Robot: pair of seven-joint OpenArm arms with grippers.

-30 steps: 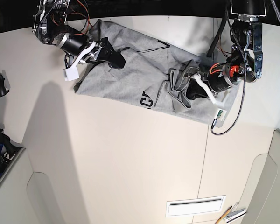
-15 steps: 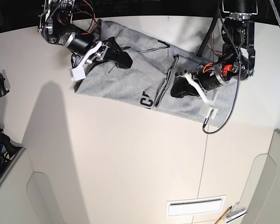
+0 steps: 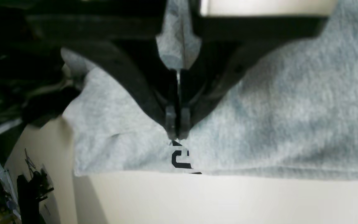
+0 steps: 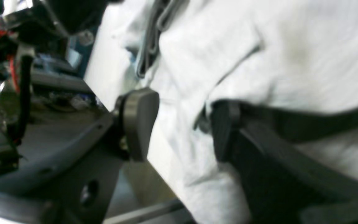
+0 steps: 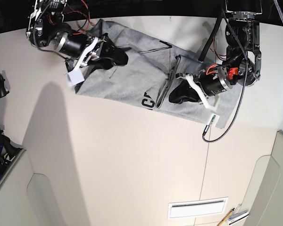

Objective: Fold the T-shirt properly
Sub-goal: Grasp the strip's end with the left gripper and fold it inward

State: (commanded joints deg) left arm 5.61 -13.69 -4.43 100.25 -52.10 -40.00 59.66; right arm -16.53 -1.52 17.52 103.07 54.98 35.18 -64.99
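grey cotton t-shirt (image 5: 127, 87) lies under both arms' jaws, partly folded.

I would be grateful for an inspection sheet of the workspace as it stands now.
Surface: pale table, with a thin seam line.
Job's things: T-shirt in a long, partly folded strip, dark lettering partly showing.
Clutter: pens at the near edge, beside a white framed panel.
Grippers: left shut, over the shirt; right open, at a shirt fold.
Cables: dark cable looping beside the left arm.
Surroundings: dark equipment at the image's left edge.
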